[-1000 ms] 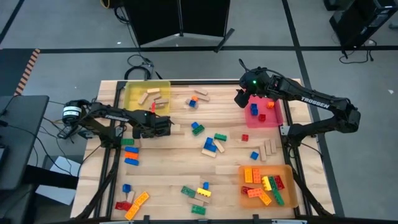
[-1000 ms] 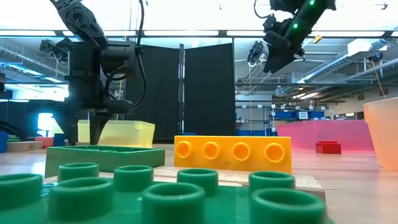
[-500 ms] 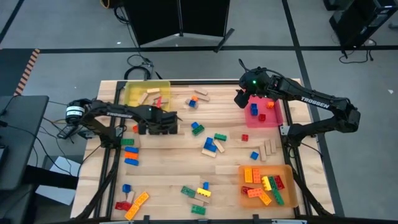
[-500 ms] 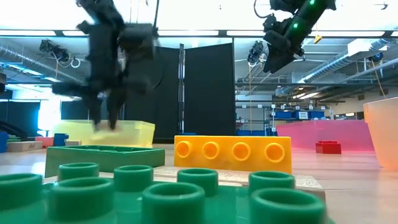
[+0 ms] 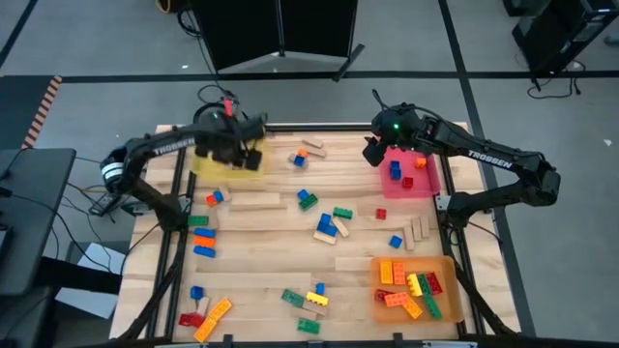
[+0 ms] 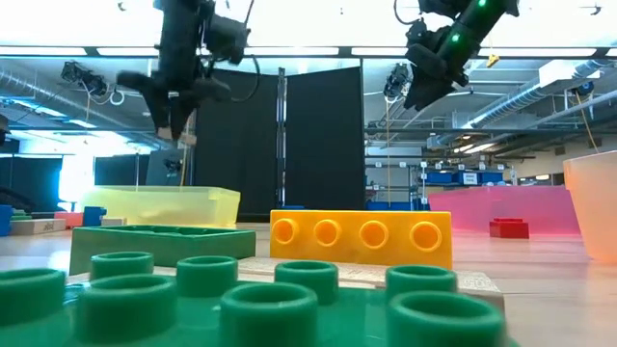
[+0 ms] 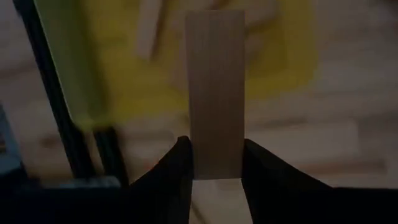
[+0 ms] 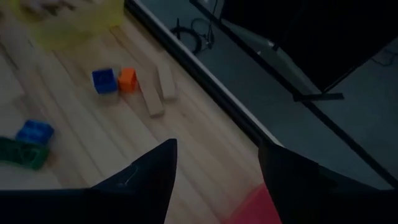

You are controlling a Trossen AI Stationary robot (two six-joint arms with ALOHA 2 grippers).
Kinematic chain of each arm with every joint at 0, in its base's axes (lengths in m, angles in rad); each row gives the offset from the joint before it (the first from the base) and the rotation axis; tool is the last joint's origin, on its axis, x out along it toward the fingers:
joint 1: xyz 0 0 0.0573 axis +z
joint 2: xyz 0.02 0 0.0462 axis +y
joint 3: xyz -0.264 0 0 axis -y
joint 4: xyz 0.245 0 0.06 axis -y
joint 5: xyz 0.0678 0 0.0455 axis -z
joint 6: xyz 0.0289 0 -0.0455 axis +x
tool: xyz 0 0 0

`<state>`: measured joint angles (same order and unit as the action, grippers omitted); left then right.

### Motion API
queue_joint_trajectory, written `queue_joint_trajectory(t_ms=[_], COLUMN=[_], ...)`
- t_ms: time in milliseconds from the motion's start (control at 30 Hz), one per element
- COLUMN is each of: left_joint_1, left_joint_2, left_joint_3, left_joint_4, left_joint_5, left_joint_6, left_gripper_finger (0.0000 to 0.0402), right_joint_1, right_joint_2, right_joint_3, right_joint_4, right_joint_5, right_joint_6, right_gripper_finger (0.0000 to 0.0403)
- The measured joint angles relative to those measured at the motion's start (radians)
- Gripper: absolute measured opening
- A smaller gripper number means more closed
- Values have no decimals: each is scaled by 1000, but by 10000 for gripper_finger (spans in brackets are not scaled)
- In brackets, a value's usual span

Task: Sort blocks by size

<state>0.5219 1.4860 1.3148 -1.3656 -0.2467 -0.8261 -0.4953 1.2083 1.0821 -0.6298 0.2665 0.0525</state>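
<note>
Wooden worktop, blocks scattered. Left gripper now lifted from mid-worktop to above yellow tray, clamped on tan wooden block; drop into tray likely next. Right gripper hovering by red tray, fingers apart, empty.

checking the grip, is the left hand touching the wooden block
Touching: the left wrist view shows the left hand with both fingers pressed against the wooden block.

"TROSSEN" on right arm; seemingly on left arm
</note>
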Motion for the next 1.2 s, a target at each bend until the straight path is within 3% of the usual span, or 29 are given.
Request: queue_joint_trajectory(t_ms=[133,333,567,833,1200], left_joint_1=[170,289,305,305,280], left_joint_2=[24,104,196,256,223], left_joint_3=[-56,-132,-138,-138,-77], left_joint_4=[170,311,343,376,288], left_joint_5=[74,139,121,110,74], left_joint_6=[223,383,546,610,545], left_gripper_finger=[117,122,130,160,222], right_joint_1=[-4,-13,-18,-26,-25], right_joint_2=[0,0,0,0,0], right_joint_3=[0,0,0,0,0], right_joint_4=[36,43,53,53,41], right_joint_5=[0,0,0,0,-27], right_joint_6=[48,162,257,338,337], right_gripper_finger=[238,241,236,236,229])
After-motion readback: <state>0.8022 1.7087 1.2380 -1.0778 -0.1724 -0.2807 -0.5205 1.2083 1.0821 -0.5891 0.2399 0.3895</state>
